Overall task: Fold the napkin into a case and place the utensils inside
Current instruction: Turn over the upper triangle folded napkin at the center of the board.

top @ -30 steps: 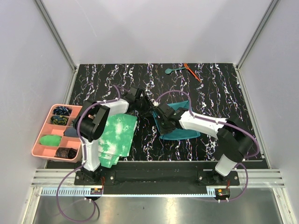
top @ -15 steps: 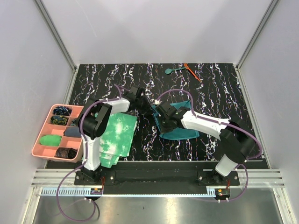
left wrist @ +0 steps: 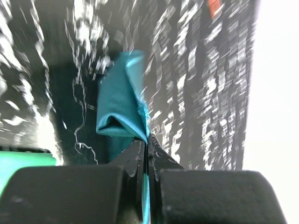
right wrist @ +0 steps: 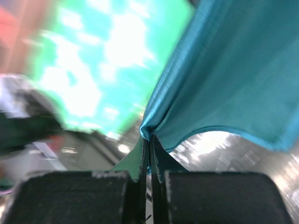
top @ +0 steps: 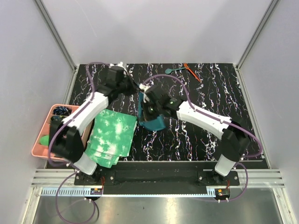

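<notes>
The dark teal napkin point(top: 153, 123) is lifted off the black marbled table and hangs bunched between both grippers near the middle. My left gripper point(top: 138, 92) is shut on its far edge; in the left wrist view the folded napkin point(left wrist: 119, 107) runs out from the closed gripper point(left wrist: 146, 140). My right gripper point(top: 148, 108) is shut on another edge, and the napkin point(right wrist: 233, 70) drapes up and to the right from that gripper point(right wrist: 149, 137). The teal spoon point(top: 170, 70) and the orange-red stick utensil point(top: 191, 71) lie at the far edge of the table. No folded case shows.
A stack of green-and-white tie-dye cloths point(top: 112, 137) lies at the near left, also blurred in the right wrist view point(right wrist: 107, 60). A pink compartment tray point(top: 42, 144) with small items sits off the table's left edge. Grey walls enclose three sides.
The left gripper has shut on the napkin. Both arms have raised it and carried it left and farther back; it lay flat at centre right and now hangs bunched.
</notes>
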`<act>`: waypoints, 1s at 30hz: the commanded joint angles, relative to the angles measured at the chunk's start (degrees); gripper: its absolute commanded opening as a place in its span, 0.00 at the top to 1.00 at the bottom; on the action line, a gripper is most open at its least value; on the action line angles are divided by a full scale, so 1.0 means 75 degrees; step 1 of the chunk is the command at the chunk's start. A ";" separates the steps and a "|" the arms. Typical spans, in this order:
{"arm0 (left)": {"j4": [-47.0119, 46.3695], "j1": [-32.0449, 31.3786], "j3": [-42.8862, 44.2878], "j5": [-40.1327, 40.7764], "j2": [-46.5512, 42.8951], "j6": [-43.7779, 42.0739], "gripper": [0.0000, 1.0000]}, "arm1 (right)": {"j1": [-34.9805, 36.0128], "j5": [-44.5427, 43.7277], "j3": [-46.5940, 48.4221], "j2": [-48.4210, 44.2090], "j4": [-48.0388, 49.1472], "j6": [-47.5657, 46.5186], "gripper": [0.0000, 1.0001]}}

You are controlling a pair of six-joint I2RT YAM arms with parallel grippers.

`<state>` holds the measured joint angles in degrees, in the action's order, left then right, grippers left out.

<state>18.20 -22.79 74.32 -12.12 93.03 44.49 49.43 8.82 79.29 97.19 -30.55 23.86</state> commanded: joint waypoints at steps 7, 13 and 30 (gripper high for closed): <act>0.0316 -0.0382 0.1491 0.1439 -0.1133 -0.0893 1.00 | 0.0195 0.2210 -0.0884 -0.1179 0.2288 0.1552 1.00; 0.0129 -0.1566 0.2181 0.1955 0.0881 -0.0635 1.00 | -0.0952 0.3042 -0.4877 -0.2609 0.4949 0.3041 1.00; -0.0749 -0.3489 0.4973 0.2202 0.4963 -0.0377 0.99 | -0.3450 0.1520 -0.8450 -0.5843 0.2199 0.3322 1.00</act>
<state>23.73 -49.60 106.15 -2.11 130.15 42.06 23.11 22.22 16.53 57.10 -1.34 46.46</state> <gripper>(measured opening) 0.015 0.012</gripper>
